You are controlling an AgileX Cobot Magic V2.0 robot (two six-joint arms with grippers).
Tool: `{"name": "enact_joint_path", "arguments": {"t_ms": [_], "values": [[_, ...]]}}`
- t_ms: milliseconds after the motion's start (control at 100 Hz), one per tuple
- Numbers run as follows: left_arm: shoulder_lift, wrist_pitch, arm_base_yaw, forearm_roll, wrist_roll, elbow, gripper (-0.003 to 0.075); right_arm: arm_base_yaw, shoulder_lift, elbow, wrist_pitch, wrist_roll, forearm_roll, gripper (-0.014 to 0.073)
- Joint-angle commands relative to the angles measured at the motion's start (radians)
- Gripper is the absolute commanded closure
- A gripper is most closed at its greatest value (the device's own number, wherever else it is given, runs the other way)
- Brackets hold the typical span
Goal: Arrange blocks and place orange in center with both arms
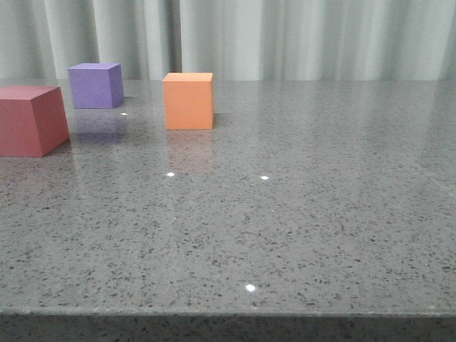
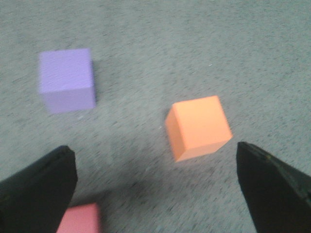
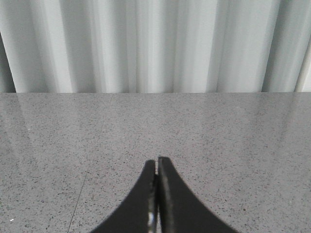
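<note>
Three cubes stand on the grey speckled table (image 1: 285, 214). In the front view the pinkish-red block (image 1: 30, 120) is at the far left, the purple block (image 1: 95, 85) sits behind it, and the orange block (image 1: 189, 100) is to their right. Neither arm shows in the front view. From the left wrist view, my left gripper (image 2: 155, 160) hangs open above the table, nothing between its fingers, with the orange block (image 2: 198, 127) ahead, the purple block (image 2: 66, 79) farther off, and the pinkish-red block (image 2: 80, 219) by one finger. My right gripper (image 3: 157, 161) is shut and empty over bare table.
A pale pleated curtain (image 1: 285, 35) hangs behind the table's far edge. The table's front edge (image 1: 228, 312) runs across the bottom of the front view. A faint seam (image 3: 82, 189) crosses the tabletop near the right gripper.
</note>
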Motion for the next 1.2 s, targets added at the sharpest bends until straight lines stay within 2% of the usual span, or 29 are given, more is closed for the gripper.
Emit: {"name": "enact_joint_path", "arguments": {"t_ms": [0, 250, 480, 1190], "values": [[0.050, -0.041, -0.045, 0.022, -0.033, -0.120, 0.0101, -0.005, 0.006, -0.025, -0.085, -0.010, -0.005, 0.0662], [0.247, 0.057, -0.151, 0.198, -0.167, -0.317, 0.0101, -0.005, 0.006, -0.025, -0.085, -0.010, -0.005, 0.0662], [0.355, 0.059, -0.177, 0.211, -0.231, -0.388, 0.0101, -0.005, 0.006, -0.025, -0.085, -0.010, -0.005, 0.0662], [0.509, 0.062, -0.177, 0.205, -0.239, -0.392, 0.0101, -0.005, 0.006, -0.025, -0.085, -0.010, -0.005, 0.0662]]}}
